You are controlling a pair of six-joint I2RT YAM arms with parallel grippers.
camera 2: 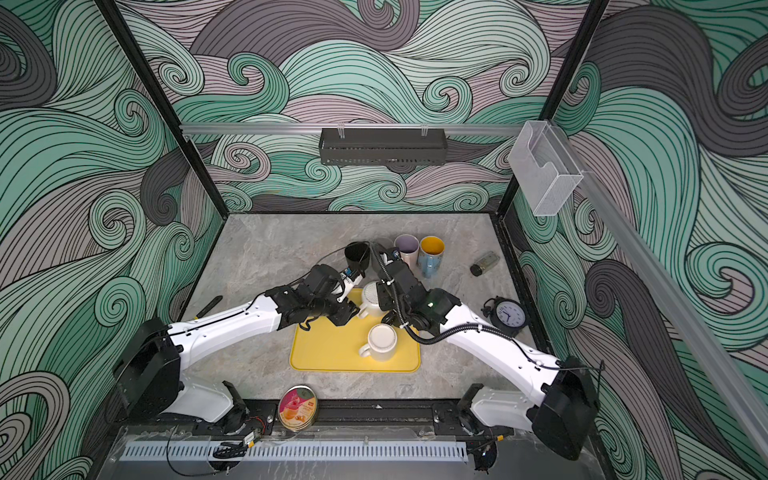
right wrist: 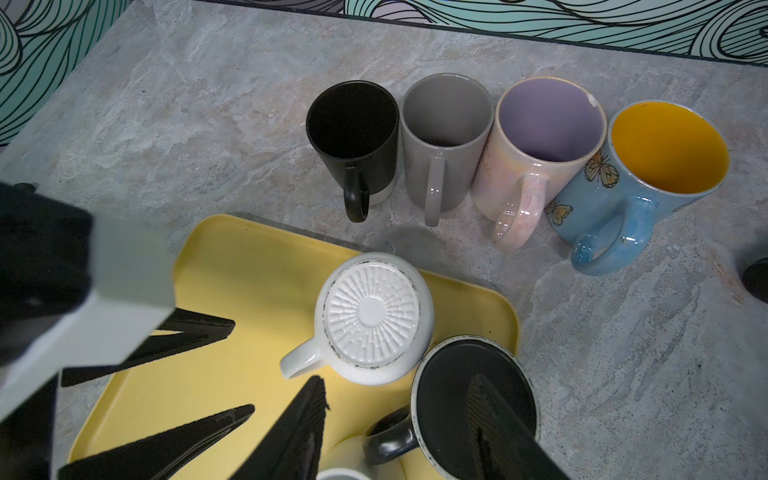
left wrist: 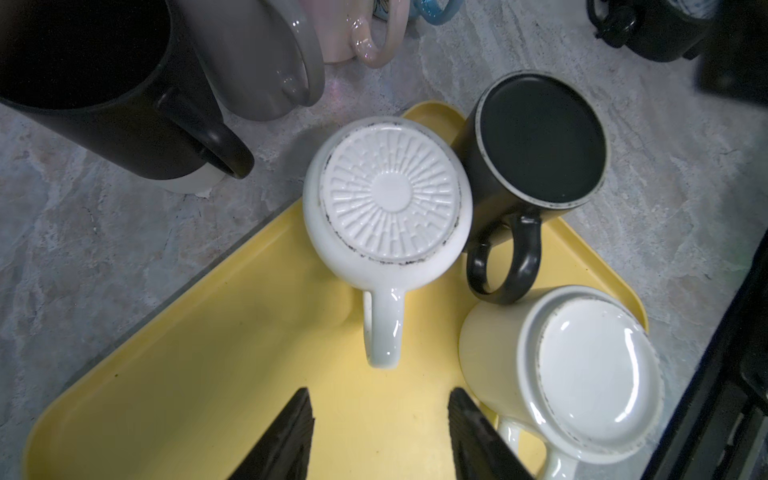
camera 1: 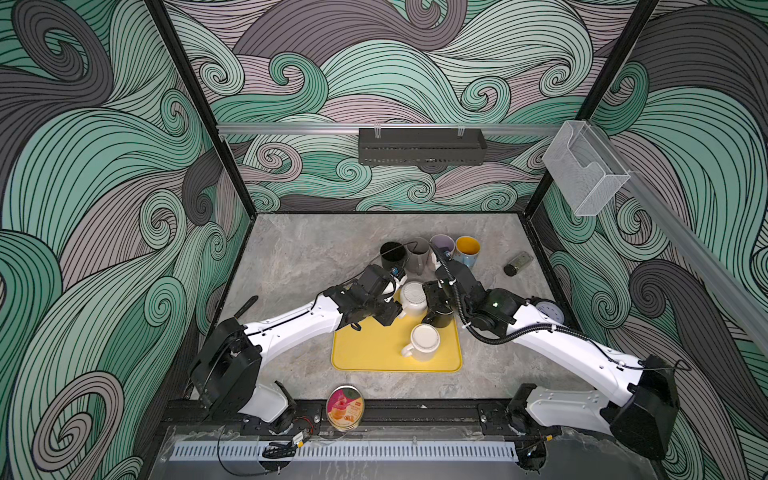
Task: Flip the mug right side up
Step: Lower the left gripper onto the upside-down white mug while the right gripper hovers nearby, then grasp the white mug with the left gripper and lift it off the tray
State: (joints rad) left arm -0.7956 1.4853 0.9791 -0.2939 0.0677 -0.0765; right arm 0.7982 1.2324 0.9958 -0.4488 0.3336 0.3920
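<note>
On the tray (camera 1: 365, 353), three mugs base-up, axes vertical: white mug (camera 1: 413, 295), black mug (camera 1: 440, 319), cream mug (camera 1: 424, 340). White mug's handle faces left fingers (left wrist: 286, 436), parted, empty. Over black mug, right fingers (right wrist: 299, 428) parted. Four upright mugs (right wrist: 446, 133) behind.

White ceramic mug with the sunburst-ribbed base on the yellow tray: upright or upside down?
Upside down. The white ceramic mug sits mouth-down on the yellow plastic tray; its ribbed underside faces up in both wrist views.
</note>
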